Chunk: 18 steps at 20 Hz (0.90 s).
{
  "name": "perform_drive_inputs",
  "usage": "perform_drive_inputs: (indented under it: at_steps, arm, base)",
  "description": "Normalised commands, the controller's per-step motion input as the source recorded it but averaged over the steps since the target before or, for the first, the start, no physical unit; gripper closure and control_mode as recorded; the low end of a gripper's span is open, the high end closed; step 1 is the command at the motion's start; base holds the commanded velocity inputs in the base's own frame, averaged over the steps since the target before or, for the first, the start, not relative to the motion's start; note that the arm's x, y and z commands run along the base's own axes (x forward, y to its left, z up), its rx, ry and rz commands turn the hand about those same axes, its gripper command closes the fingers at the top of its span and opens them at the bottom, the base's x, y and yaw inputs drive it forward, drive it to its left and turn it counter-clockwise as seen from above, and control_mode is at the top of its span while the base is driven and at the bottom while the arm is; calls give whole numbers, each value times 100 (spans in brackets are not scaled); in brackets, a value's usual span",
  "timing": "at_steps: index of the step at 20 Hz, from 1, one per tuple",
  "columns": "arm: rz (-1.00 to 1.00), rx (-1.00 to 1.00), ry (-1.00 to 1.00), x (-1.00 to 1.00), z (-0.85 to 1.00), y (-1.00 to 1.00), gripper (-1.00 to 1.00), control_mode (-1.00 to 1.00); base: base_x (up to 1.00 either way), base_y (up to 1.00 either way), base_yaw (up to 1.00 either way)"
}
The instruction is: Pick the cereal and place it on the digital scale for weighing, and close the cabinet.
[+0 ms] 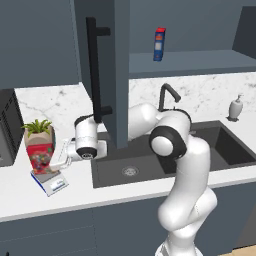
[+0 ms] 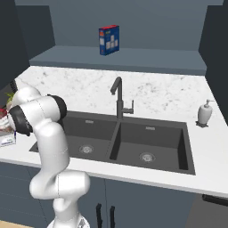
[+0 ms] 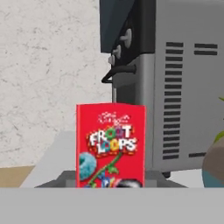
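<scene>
Wall cabinet (image 1: 115, 30): one tall slate-blue door stands swung out over the counter, its black bar handle (image 1: 94, 70) hanging just above the arm's wrist, leaving little clearance there. The shelf inside carries a narrow blue box (image 2: 109, 39), upright, with open room on both sides.

White marble-look counter (image 1: 75, 190): the front edge runs clear ahead of the scale. A dark double sink (image 2: 133, 142) with a black tap takes up the middle; a soap dispenser (image 2: 205, 113) sits well apart at the far right.

Cereal (image 1: 41, 157): red box standing upright on the digital scale (image 1: 50, 182), close in front of the potted plant (image 1: 38, 129) and beside a dark appliance.

Gripper (image 1: 56, 164): level at the box's side; whether the jaws are parted or pressed on the box cannot be told
</scene>
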Motion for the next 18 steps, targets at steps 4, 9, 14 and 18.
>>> perform_drive_inputs:
  at_steps: [4,9,14,18]
  arm:
    - [0,0,-12,-18,0,-3,-100,-100]
    - [0,2,-2,-1,0,-27,-100,-100]
    - [0,3,-1,-3,0,-33,-100,-100]
    - [0,4,-1,0,0,-33,-100,-100]
  base:
    - [0,0,0]
    - [0,0,0]
    - [0,0,0]
    - [0,0,0]
